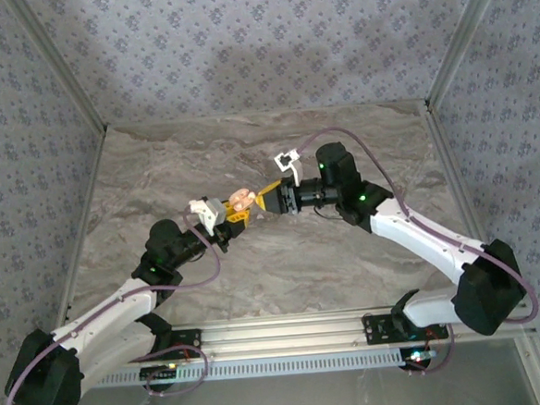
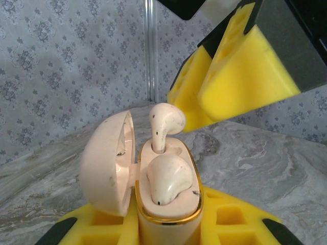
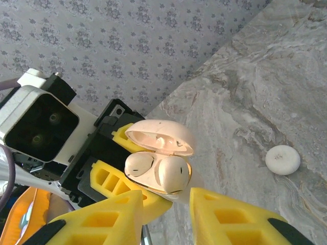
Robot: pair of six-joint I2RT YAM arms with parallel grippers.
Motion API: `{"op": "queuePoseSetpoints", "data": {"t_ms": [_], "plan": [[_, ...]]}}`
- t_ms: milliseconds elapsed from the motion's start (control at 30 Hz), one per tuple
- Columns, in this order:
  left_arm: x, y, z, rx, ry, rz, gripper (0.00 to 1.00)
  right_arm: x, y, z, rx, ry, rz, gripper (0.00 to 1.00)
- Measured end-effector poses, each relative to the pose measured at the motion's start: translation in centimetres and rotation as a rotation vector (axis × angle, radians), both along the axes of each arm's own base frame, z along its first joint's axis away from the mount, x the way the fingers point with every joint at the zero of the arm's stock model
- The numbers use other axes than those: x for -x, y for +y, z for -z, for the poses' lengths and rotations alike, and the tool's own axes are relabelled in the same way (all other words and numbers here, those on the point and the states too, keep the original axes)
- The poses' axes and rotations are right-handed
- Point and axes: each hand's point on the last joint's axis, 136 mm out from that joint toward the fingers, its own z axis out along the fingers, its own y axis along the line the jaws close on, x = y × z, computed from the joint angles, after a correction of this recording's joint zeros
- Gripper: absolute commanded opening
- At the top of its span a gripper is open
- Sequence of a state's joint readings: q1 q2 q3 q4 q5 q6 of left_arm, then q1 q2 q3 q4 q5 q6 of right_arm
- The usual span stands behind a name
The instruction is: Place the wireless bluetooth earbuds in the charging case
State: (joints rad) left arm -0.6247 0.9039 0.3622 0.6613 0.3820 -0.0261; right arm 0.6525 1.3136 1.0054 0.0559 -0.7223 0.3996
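Observation:
The cream-peach charging case (image 2: pixel 166 214) stands upright with my left gripper (image 2: pixel 166 229) shut on its body, and its lid (image 2: pixel 104 163) hangs open to the left. One white earbud (image 2: pixel 169 178) lies seated in the near slot. The second earbud (image 2: pixel 166 122) sticks up from the far slot, stem down and head tilted. My right gripper (image 3: pixel 166 214) is open just to the right of the case (image 3: pixel 158 161), its yellow fingers (image 2: pixel 240 76) close beside the raised earbud. From above, the case (image 1: pixel 241 200) sits between the left gripper (image 1: pixel 231 213) and the right gripper (image 1: pixel 262 201).
A small white round disc (image 3: pixel 282 160) lies on the marble tabletop (image 3: pixel 255 92) to the right of the case. Patterned walls (image 1: pixel 259 46) close in the table at the back and sides. Both arms meet over the table's middle.

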Motion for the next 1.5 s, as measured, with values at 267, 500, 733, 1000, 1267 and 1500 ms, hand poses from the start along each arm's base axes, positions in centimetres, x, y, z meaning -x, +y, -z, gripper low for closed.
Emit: {"op": "queuePoseSetpoints", "data": {"t_ms": [267,500,733,1000,1267,1500], "plan": [[0.0,0.0,0.0,0.001,-0.001,0.000,0.11,0.1,0.4,0.3,0.001,0.007,-0.012,0.25],[0.0,0.0,-0.1,0.002,-0.003,0.000,0.10,0.1,0.4,0.3,0.001,0.007,-0.013,0.23],[0.1,0.1,-0.2,0.003,-0.005,-0.001,0.10,0.3,0.5,0.2,0.001,0.005,-0.016,0.22],[0.1,0.0,-0.1,0.000,-0.002,0.000,0.10,0.7,0.0,-0.4,0.004,-0.007,-0.004,0.38],[0.1,0.0,0.0,-0.001,0.001,0.000,0.10,0.4,-0.9,-1.5,-0.007,-0.034,0.022,0.33],[0.1,0.0,0.0,-0.001,0.001,0.000,0.10,0.1,-0.4,-1.6,-0.009,-0.033,0.012,0.27]]}}
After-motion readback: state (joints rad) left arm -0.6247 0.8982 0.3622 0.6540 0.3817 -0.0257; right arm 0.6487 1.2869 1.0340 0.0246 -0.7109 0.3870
